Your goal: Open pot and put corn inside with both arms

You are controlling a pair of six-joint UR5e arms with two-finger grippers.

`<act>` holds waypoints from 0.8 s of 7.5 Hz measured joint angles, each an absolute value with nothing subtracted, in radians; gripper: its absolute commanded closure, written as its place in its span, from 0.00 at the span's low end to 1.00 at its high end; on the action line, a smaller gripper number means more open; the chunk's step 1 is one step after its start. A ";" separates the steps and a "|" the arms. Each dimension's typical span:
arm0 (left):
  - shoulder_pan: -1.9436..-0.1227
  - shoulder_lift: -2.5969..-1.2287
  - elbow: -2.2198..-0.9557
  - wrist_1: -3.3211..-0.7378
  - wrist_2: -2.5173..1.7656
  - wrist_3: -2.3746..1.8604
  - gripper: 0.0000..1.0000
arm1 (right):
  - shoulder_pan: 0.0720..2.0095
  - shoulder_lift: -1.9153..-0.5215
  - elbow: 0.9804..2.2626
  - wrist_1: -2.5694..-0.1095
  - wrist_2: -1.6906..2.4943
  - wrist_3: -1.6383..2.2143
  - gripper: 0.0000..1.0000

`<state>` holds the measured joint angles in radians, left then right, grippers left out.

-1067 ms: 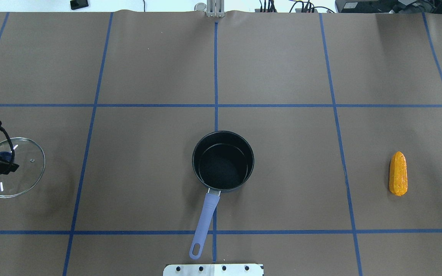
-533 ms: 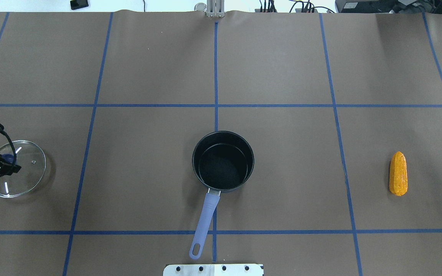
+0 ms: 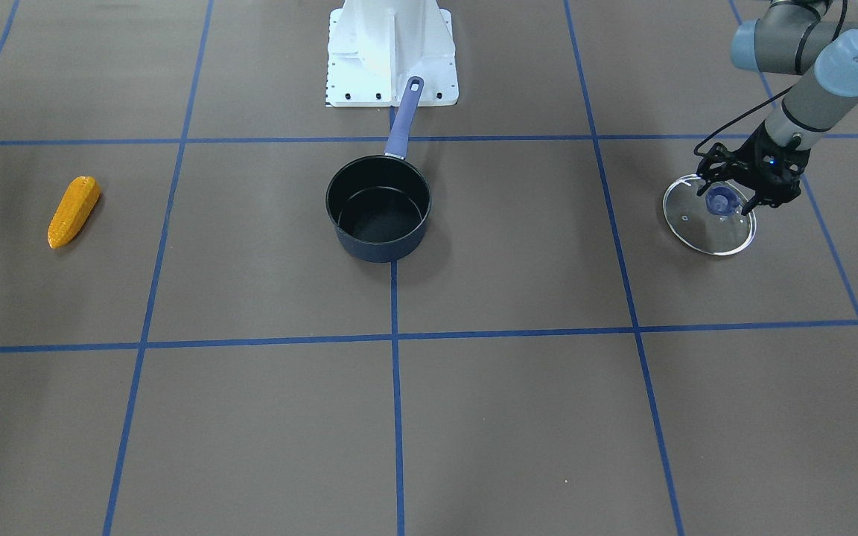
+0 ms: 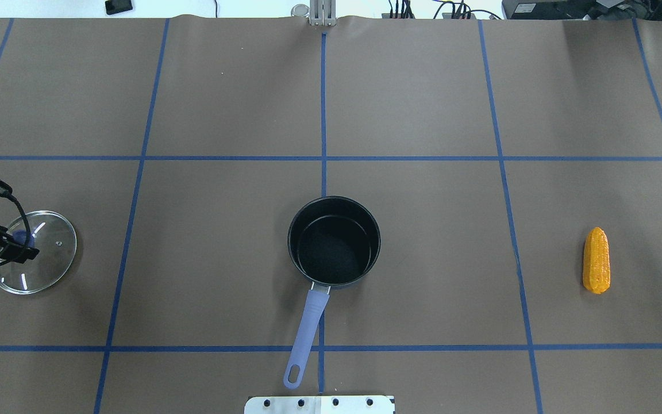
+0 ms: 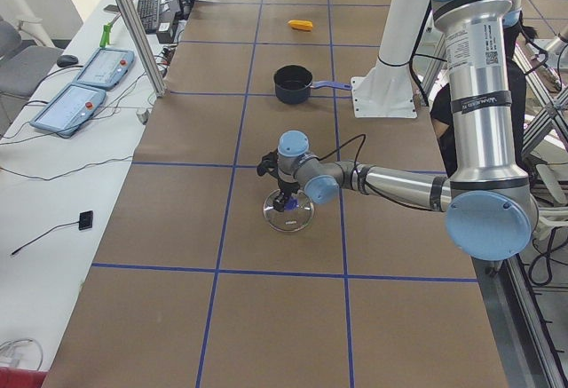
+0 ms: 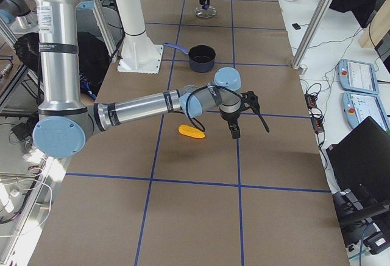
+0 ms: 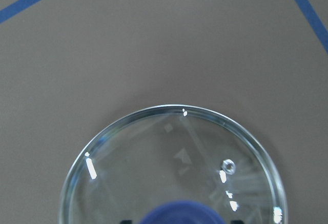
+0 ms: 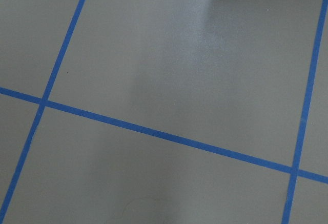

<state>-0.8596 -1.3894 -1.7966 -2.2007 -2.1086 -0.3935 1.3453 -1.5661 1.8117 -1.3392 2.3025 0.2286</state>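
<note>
**The pot is open. Now go for the corn.**

Your pot [image 3: 378,249] sits in the middle of the desk [image 4: 222,115]. It has no lid on and nothing inside. Its long handle [image 4: 306,328] points back at the robot.

The corn [image 4: 596,260] lies flat on the desk, far out on the robot's right side, well apart from the pot. It looks like a toy, so it is likely light and hard. It is round and bumpy, so it may roll or slip if you pinch it near the thin tip. Grab it across the fat middle, with the jaws on its two long sides.

The glass lid [image 4: 49,259] looks to be lying on the desk, far out on the robot's left side. Glass can break, so be gentle there. The left gripper [image 3: 725,199] is right over it, with its jaws on both sides of the blue knob [image 3: 719,201]. You cannot tell from here if they are squeezing the knob or have let go.

The right gripper [image 6: 234,131] hangs over the desk near the corn, a bit to one side of it. Its camera sees only bare desk and blue tape. Its jaws are wide apart. It needs to move over the corn first.
</note>
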 measured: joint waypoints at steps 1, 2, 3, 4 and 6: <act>-0.863 -1.391 -1.803 -2.200 -2.115 -0.394 0.02 | 1.345 -1.566 1.812 -1.339 2.303 0.229 0.00; -0.895 -1.392 -1.812 -2.183 -2.139 -0.392 0.02 | 1.345 -1.566 1.812 -1.339 2.302 0.230 0.00; -0.974 -1.394 -1.817 -2.145 -2.185 -0.370 0.02 | 1.345 -1.566 1.812 -1.339 2.303 0.230 0.00; -1.084 -1.393 -1.818 -2.097 -2.248 -0.315 0.02 | 1.345 -1.566 1.812 -1.339 2.303 0.230 0.00; -1.322 -1.387 -1.795 -1.921 -2.332 -0.179 0.02 | 1.345 -1.566 1.812 -1.339 2.305 0.231 0.00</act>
<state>-1.3216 -1.3871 -1.7954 -1.9209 -2.3318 -0.1792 1.3453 -1.5662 1.8123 -1.3392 2.3047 0.2308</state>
